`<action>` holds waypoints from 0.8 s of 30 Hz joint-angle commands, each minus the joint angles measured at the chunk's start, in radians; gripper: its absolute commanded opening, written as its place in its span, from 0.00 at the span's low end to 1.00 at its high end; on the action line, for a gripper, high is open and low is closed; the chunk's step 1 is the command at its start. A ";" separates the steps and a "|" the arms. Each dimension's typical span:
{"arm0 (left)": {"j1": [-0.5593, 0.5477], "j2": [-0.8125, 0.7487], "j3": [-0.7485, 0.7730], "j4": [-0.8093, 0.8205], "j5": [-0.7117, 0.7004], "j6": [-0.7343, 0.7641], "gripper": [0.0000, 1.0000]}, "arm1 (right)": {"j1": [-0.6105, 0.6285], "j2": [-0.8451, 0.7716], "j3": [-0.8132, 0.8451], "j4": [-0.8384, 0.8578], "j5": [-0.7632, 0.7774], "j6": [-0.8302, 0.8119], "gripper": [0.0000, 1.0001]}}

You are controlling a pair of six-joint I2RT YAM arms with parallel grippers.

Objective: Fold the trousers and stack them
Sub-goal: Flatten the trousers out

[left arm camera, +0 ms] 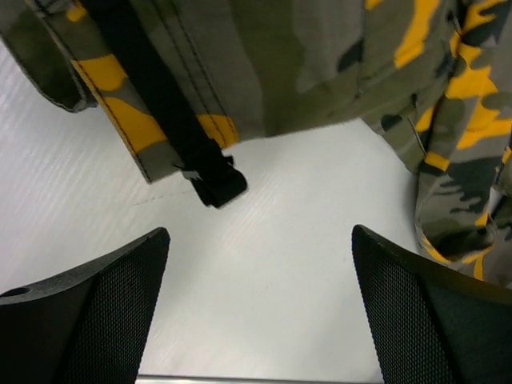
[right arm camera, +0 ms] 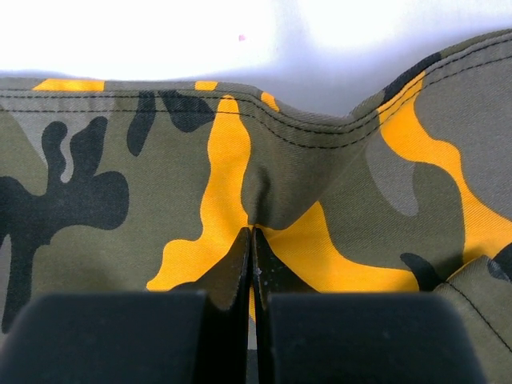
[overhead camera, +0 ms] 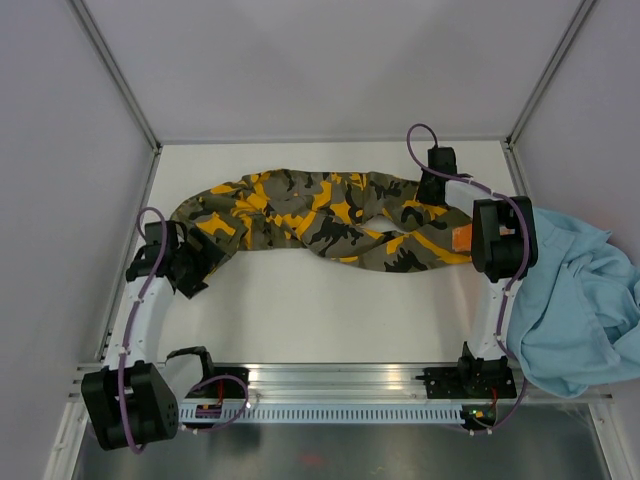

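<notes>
Two grippers are shown with the trousers point(overhead camera: 320, 220), which are strewn crumpled across the upper middle of the top view. The right gripper point(right arm camera: 252, 234) is clamped on a thin fold of the cloth. The left gripper point(left arm camera: 258, 232) is spread wide over bare table point(left arm camera: 304, 200), with nothing held. If the cloth is pulled by that single pinch, it may slip free or be dragged into a bunch, and the fold would be spoiled.

No legible text, labels, numbers — none in any view.
</notes>
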 commanded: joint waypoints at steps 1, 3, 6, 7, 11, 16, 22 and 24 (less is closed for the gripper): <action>-0.002 0.014 -0.041 0.140 -0.124 -0.122 0.99 | 0.008 -0.042 -0.020 0.002 -0.039 0.017 0.00; -0.002 0.025 -0.049 0.186 -0.185 -0.135 0.99 | 0.008 -0.045 -0.019 -0.006 -0.039 0.009 0.00; -0.002 0.061 -0.043 0.249 -0.254 -0.141 0.98 | 0.009 -0.048 -0.019 -0.007 -0.038 0.006 0.00; -0.002 0.075 -0.040 0.264 -0.264 -0.138 0.97 | 0.009 -0.048 -0.020 -0.011 -0.038 0.006 0.00; 0.000 0.172 -0.026 0.332 -0.248 -0.132 0.86 | 0.009 -0.047 -0.023 -0.011 -0.039 0.009 0.00; 0.001 0.221 -0.015 0.344 -0.287 -0.136 0.76 | 0.009 -0.045 -0.022 -0.015 -0.030 0.009 0.00; 0.029 0.143 0.086 0.272 -0.284 -0.090 0.02 | 0.009 -0.053 -0.012 -0.021 -0.030 0.003 0.00; 0.041 0.112 0.207 0.235 -0.282 -0.058 0.02 | 0.009 -0.058 -0.015 -0.021 -0.032 0.000 0.00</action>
